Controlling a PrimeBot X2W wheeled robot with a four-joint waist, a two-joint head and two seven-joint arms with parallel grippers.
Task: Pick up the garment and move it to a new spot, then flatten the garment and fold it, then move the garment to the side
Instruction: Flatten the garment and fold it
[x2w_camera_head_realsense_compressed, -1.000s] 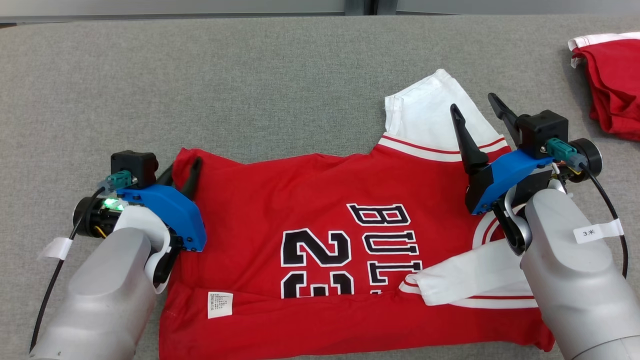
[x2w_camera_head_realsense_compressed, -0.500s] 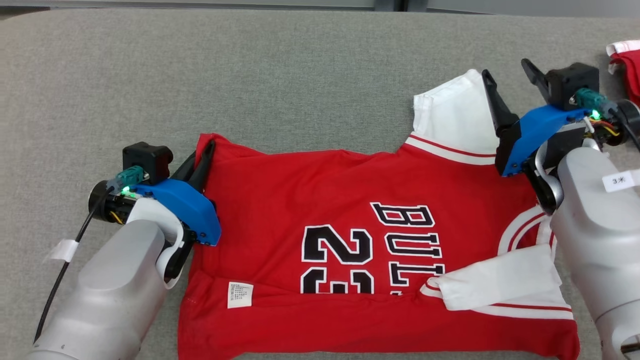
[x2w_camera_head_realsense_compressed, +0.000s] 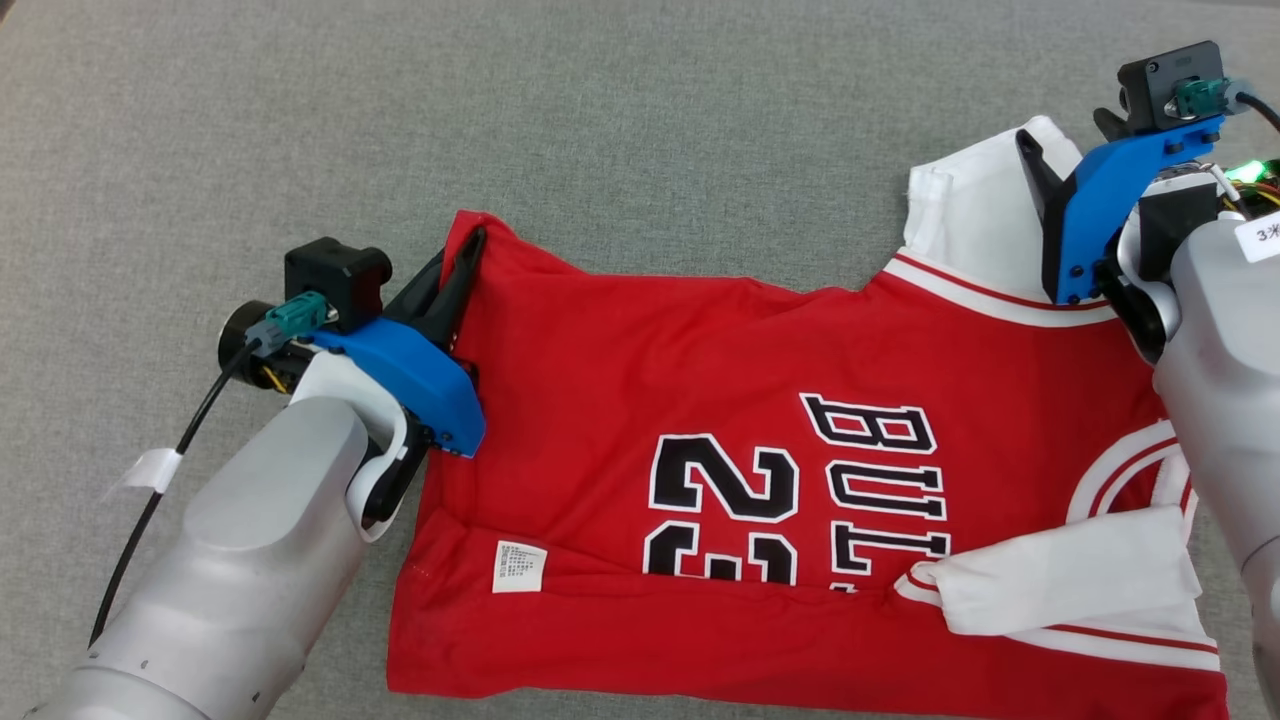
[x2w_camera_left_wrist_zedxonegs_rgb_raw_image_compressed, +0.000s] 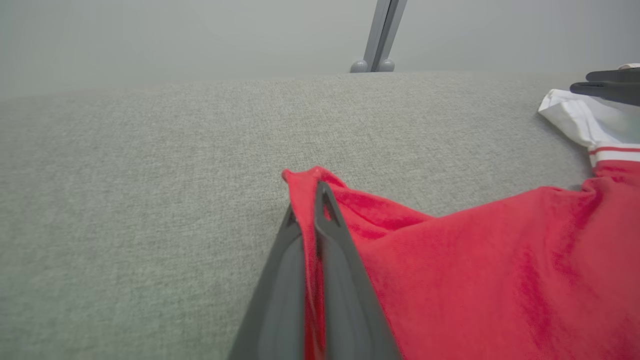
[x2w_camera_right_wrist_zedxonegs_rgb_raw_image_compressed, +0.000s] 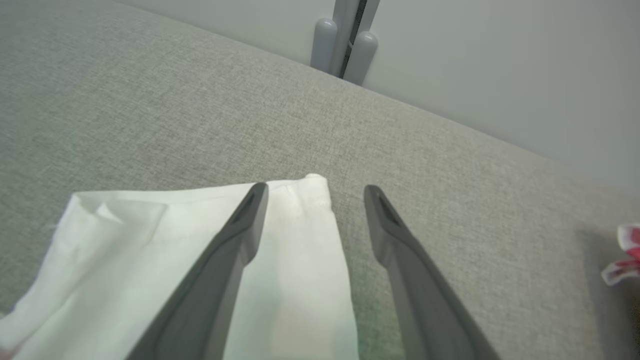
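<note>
Reading "BUL" and "23" in black on the red garment spread over the grey cloth bench; its white care label is illegible. The left hand pinches the garment's corner, the right hand gapes above its white sleeve, and a pale wall rises beyond it.

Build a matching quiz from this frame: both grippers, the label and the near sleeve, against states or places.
1 left gripper
2 right gripper
3 label
4 near sleeve

a open, above far sleeve edge
b lying folded onto jersey
c shut on jersey's red corner
d jersey's near left part

Pairs: 1c, 2a, 3d, 4b
</note>
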